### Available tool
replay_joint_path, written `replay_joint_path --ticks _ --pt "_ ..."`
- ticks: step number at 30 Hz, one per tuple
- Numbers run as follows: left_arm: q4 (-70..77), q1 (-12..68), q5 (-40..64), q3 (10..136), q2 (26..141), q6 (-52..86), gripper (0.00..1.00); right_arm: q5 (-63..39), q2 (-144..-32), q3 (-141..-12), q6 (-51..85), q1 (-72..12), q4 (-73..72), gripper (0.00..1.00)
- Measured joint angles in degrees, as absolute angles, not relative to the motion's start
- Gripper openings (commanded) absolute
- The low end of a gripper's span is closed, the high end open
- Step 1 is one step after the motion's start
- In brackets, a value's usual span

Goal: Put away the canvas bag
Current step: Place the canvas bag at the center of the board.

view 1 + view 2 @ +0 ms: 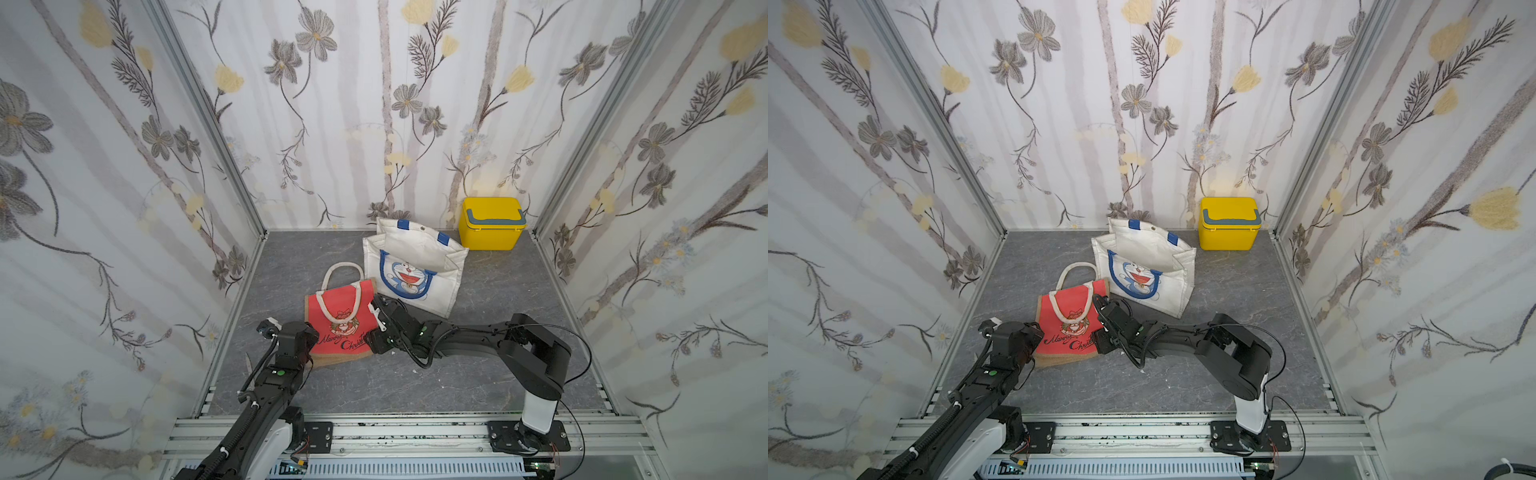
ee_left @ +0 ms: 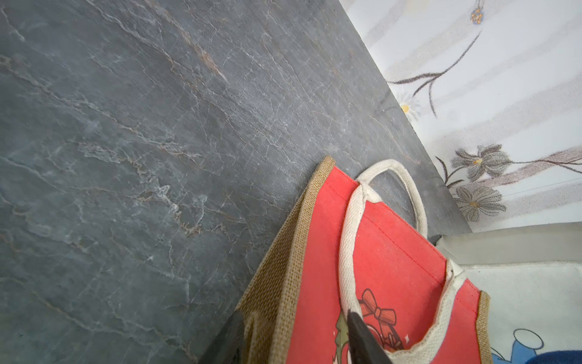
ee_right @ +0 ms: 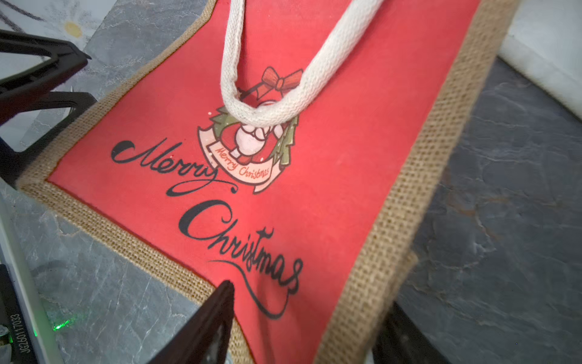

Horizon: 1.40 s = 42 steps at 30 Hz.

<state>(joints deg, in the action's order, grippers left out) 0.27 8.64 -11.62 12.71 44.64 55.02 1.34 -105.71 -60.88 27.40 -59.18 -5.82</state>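
My left gripper (image 2: 294, 315) and right gripper (image 3: 313, 296) are wide at both sides of the red bag (image 1: 338, 320), which does not lie flat.

I count two bags: one red Christmas bag (image 1: 340, 328) and one white cartoon bag (image 1: 415, 270). The red one has two cream handles (image 2: 346, 252). There is one yellow box (image 1: 490, 237), topped with a single grey handle (image 1: 494, 220). Two black robot arms reach in, one left arm (image 1: 274, 386) and one right arm (image 1: 478, 334). Three flowered walls (image 1: 353, 124) surround them
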Motion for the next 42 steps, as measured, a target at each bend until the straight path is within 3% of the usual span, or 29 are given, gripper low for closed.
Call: replay_joint_path --ticks 2,4,9,11,15,18,22,29,31,35,39,41,42 --pt "0.62 8.64 -11.79 12.23 45.3 55.35 0.67 1.96 -105.69 -60.73 27.27 -59.09 -5.17 0.72" --pt "0.6 8.64 -11.79 12.27 45.98 55.29 0.58 3.33 -105.86 -60.93 26.48 -59.16 -3.84 0.78" --pt "1.93 8.86 -11.49 15.38 44.95 53.34 0.45 7.46 -103.81 -58.04 24.82 -59.55 -3.95 0.97" --pt "5.23 8.84 -9.04 15.07 45.47 53.84 0.39 9.06 -103.7 -57.95 23.62 -59.44 -4.86 0.98" --pt "8.43 8.73 -3.86 14.74 48.53 56.07 0.29 10.44 -105.43 -58.3 21.37 -59.24 -8.14 0.84" --pt "13.41 8.38 -3.29 13.65 49.23 57.6 0.16 9.93 -107.79 -59.09 20.43 -59.31 -10.57 0.69" --pt "16.27 8.08 -0.64 13.08 56.62 58.78 0.06 8.64 -110.37 -59.48 19.27 -59.72 -13.61 0.48" --pt "21.61 8.27 2.22 5.45 57.65 60.23 0.0 7.84 -111.31 -57.36 19.27 -63.33 -15.38 0.46" --pt "21.12 8.32 2.07 4.05 53.76 60.75 0.0 7.44 -110.98 -57.14 19.81 -63.94 -15.25 0.48" --pt "14.96 8.43 -0.99 3.62 44.27 61.56 0.0 6.79 -107.37 -54.65 21.93 -64.38 -13.85 0.76" --pt "11.53 7.88 -3.2 2.57 38.52 61.54 0.0 9.52 -103.39 -53.41 22.04 -64.45 -13.56 0.86" --pt "10.5 7.77 -3.18 2.7 37.36 61.21 0.18 11.55 -101.67 -52.56 21.54 -64.45 -14.81 0.92" --pt "9.69 7.77 -3.16 3.11 36.77 60.45 0.38 12.53 -101.1 -52.14 20.69 -64.45 -15.4 0.98"
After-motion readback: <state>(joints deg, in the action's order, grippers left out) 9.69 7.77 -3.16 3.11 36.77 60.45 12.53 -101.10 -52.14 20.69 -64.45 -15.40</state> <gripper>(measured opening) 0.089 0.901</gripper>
